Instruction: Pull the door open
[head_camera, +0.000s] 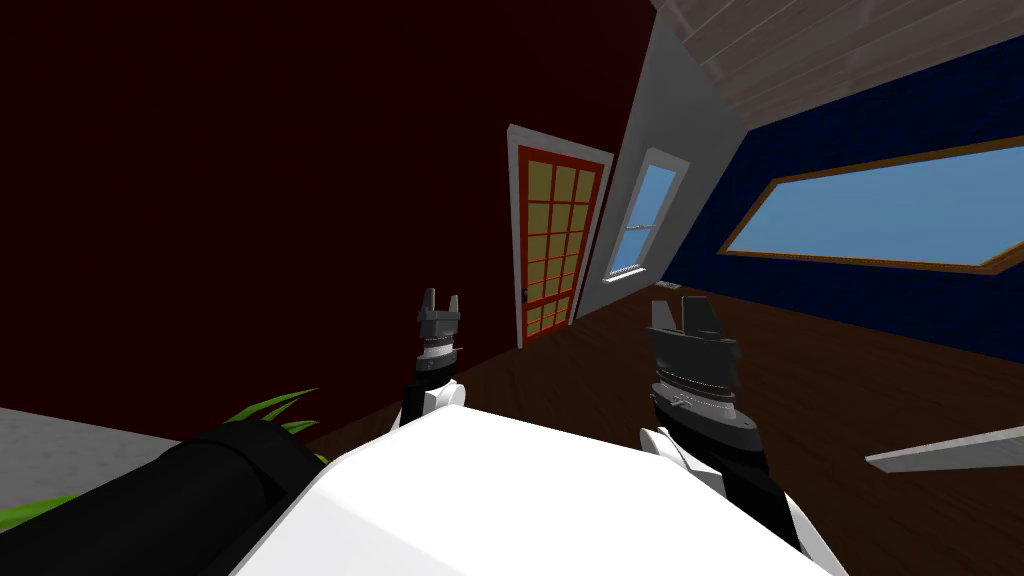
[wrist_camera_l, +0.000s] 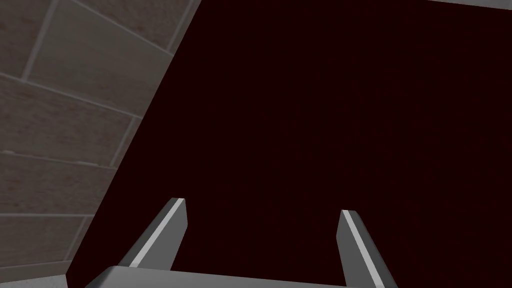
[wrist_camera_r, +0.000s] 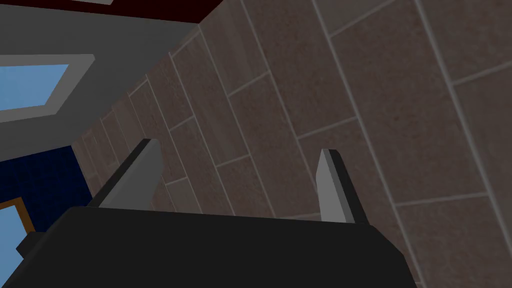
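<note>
Jaws spread wide; door (head_camera: 553, 240) well ahead.

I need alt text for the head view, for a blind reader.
A red door with yellow panes stands in a dark red wall, far across a dark wood floor. The left gripper and right gripper rise in front, fingers open, touching nothing.

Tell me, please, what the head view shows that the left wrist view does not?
The head view gives the door, red-framed with yellow panes, at the far end of the dark red wall, well ahead of both pincers; a small window beside it, a wide window on the blue wall, the dark wood floor, green leaves and the right pincer. The left wrist view gives the left pincer from close, its fingers open and holding nothing. Both share the dark red wall, the planked ceiling and the left pincer.
</note>
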